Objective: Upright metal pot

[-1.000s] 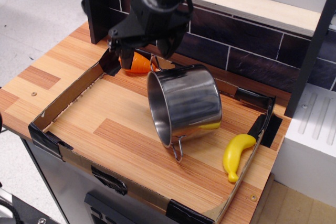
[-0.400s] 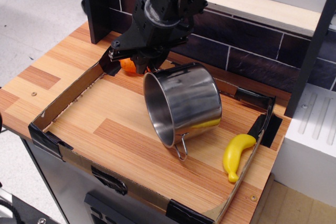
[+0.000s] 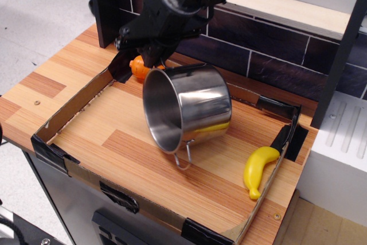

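Note:
The metal pot (image 3: 192, 104) is shiny steel and tilted on its side. Its open mouth faces the lower left, and one wire loop handle (image 3: 182, 160) hangs down at the bottom rim. It seems to rest only on its lower edge in the middle of the cardboard tray (image 3: 74, 167). My black gripper (image 3: 153, 60) comes down from above at the pot's upper rim and appears shut on it. The fingertips are partly hidden behind the rim.
An orange toy carrot (image 3: 138, 67) lies in the tray's back left corner, just behind my gripper. A yellow toy banana (image 3: 256, 170) lies at the tray's right side. A dark tiled wall (image 3: 269, 55) stands behind, and a white unit (image 3: 344, 136) stands to the right.
The gripper has stayed at the pot's upper rim and turned slightly. The pot has moved left and swung its mouth more toward the front left.

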